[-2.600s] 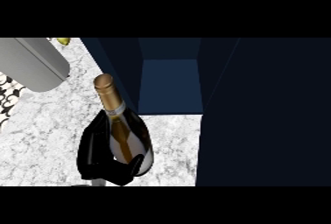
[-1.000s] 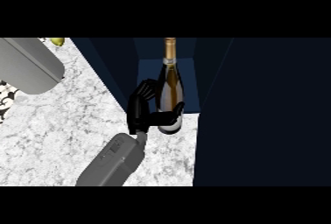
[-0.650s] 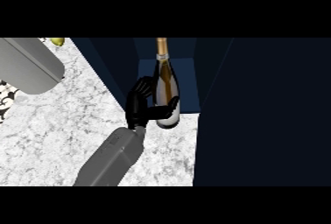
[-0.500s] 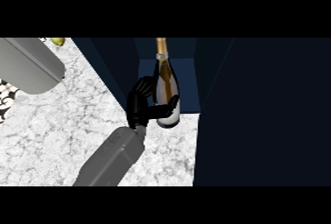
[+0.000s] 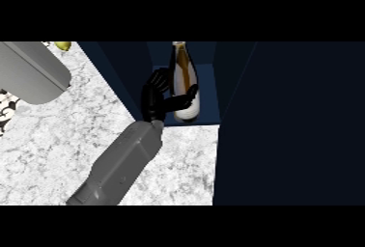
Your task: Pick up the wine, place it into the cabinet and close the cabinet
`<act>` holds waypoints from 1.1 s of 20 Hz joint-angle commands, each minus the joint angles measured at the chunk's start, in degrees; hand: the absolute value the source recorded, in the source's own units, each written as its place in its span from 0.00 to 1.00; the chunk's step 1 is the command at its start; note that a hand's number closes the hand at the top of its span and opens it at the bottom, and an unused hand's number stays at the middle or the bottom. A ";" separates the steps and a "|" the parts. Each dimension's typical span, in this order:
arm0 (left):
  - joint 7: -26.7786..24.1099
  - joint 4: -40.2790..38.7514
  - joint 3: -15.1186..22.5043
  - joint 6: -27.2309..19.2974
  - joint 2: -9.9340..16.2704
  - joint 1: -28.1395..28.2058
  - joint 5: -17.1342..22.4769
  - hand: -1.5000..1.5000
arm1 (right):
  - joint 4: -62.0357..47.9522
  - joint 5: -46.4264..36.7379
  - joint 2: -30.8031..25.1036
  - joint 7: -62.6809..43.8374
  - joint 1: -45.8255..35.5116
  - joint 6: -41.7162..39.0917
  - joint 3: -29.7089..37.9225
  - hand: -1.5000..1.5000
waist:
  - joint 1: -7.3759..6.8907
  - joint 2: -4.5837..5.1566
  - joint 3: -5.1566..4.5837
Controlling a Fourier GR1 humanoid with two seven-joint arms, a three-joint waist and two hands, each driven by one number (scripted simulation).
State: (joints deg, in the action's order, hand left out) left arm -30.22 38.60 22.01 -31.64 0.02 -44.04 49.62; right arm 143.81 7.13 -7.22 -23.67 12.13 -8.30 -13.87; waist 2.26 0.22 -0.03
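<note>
One hand (image 5: 158, 99) shows in the head view, black, at the end of a grey forearm (image 5: 121, 164) that comes up from the lower edge across the marble table (image 5: 64, 140). Which arm it belongs to cannot be told from this view alone. Its fingers (image 5: 158, 79) are curled along the left side of the wine bottle (image 5: 184, 82) and its thumb (image 5: 184, 98) hooks across the lower body, so the hand has hold of the bottle.

The bottle sits inside the open cabinet (image 5: 206, 91), within the blue-floored bay. Its long axis runs nearly straight up the picture: the neck points away from the robot, toward the back of the cabinet, and reaches the top edge of the view, while the pale base lies nearest the front lip of the bay. The base is just inside that lip.

Dark cabinet walls stand close on both sides of the bottle; the hand fills the gap to the left wall, and a narrow strip of blue floor shows on the right. A large dark panel (image 5: 299, 125) fills the right part of the view. A grey rounded object (image 5: 32, 72) lies at the upper left, well apart from the hand, with a small yellow-green thing (image 5: 63, 45) beside its top.
</note>
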 commanded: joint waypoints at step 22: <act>3.25 -27.81 -2.26 -10.97 3.45 -21.73 -8.25 0.00 | 10.14 7.01 0.63 -3.78 3.74 -1.77 0.77 0.00 | 1.38 0.38 0.03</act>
State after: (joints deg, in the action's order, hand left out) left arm -29.06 14.54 19.11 -40.84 2.04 -62.44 43.20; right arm 143.19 7.56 -5.99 -22.58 12.75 -10.54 -13.30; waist 3.17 0.62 0.00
